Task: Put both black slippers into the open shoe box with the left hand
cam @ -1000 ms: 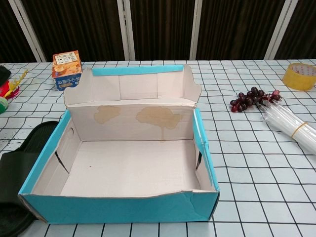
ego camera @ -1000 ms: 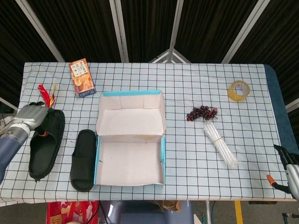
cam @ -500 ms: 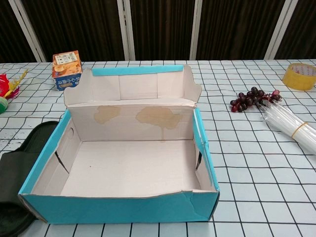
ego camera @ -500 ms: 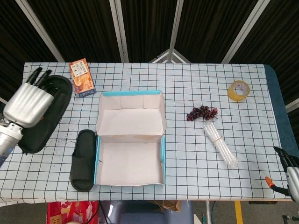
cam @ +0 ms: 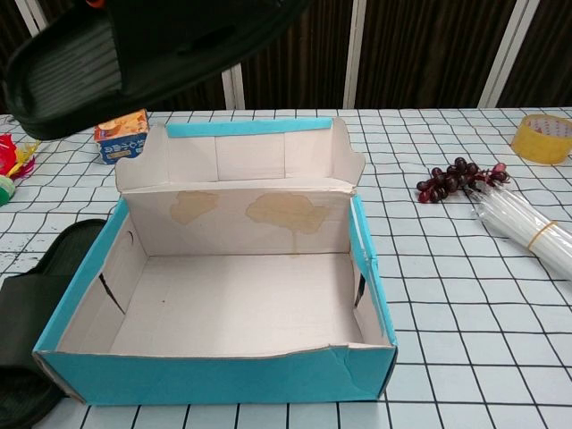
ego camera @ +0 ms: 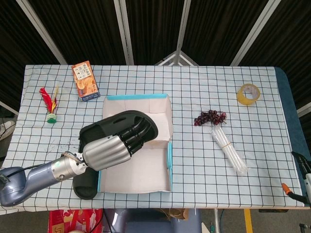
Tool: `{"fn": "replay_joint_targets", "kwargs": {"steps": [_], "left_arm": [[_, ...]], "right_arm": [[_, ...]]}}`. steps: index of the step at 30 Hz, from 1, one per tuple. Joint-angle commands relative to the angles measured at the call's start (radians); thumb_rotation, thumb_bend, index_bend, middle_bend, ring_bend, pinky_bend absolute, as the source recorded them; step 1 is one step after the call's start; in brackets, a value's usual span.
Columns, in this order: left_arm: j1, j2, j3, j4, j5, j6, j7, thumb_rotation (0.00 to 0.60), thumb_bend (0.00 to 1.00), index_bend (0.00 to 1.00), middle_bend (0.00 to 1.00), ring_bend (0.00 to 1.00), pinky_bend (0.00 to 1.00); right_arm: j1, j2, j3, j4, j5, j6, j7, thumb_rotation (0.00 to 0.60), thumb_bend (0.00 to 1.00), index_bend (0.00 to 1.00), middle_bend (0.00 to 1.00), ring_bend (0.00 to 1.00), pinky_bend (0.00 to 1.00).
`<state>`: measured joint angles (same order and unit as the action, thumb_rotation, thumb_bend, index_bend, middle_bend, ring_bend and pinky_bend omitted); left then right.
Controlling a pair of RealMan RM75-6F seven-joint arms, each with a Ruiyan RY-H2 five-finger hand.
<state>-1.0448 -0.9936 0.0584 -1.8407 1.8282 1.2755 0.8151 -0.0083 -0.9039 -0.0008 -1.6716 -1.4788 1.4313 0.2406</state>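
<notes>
L hand w/ fingers clamped on one black slipper has swung from the table's left edge to above the open shoe box, slipper held in the air. Second slipper unmoved by the box's left wall. R hand barely visible at the right edge; open and empty.

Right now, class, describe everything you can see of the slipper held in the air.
The raised black slipper is matte, rubbery-looking, with a ribbed footbed that shows in the chest view. The left hand grips it, fingers over its strap, thumb tucked under it. It hangs tilted above the open shoe box, touching nothing else.
</notes>
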Motion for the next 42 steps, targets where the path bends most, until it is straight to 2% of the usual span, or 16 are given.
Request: {"fn": "replay_joint_targets", "kwargs": {"steps": [1, 5, 11, 25, 35, 42], "left_arm": [[0.011, -0.071, -0.02, 0.022, -0.008, -0.04, -0.06, 0.6, 0.36, 0.51, 0.54, 0.09, 0.11], [0.029, -0.153, -0.028, 0.046, -0.034, -0.064, -0.155, 0.6, 0.36, 0.51, 0.54, 0.09, 0.12], [0.036, -0.232, -0.042, 0.114, -0.019, -0.102, -0.193, 0.6, 0.36, 0.51, 0.54, 0.09, 0.13], [-0.009, -0.29, -0.07, 0.24, 0.061, -0.214, -0.162, 0.6, 0.36, 0.51, 0.53, 0.09, 0.13], [-0.01, -0.352, -0.071, 0.313, 0.109, -0.206, -0.204, 0.6, 0.36, 0.51, 0.52, 0.09, 0.14], [0.005, -0.381, -0.062, 0.336, 0.105, -0.216, -0.222, 0.6, 0.36, 0.51, 0.52, 0.09, 0.14]], "right_arm": [[0.0, 0.001, 0.0, 0.001, -0.001, -0.001, 0.001, 0.6, 0.31, 0.03, 0.11, 0.18, 0.13], [0.0, 0.003, 0.002, 0.0, 0.001, -0.001, 0.002, 0.6, 0.31, 0.03, 0.11, 0.18, 0.13], [0.0, 0.008, 0.004, 0.002, 0.009, -0.003, 0.008, 0.6, 0.31, 0.03, 0.11, 0.18, 0.13], [0.003, 0.01, 0.01, 0.006, 0.026, -0.019, 0.012, 0.6, 0.31, 0.03, 0.11, 0.18, 0.13], [0.007, 0.01, 0.013, 0.005, 0.032, -0.027, 0.009, 0.6, 0.31, 0.03, 0.11, 0.18, 0.13], [0.008, 0.01, 0.015, 0.005, 0.036, -0.031, 0.007, 0.6, 0.31, 0.03, 0.11, 0.18, 0.13]]}}
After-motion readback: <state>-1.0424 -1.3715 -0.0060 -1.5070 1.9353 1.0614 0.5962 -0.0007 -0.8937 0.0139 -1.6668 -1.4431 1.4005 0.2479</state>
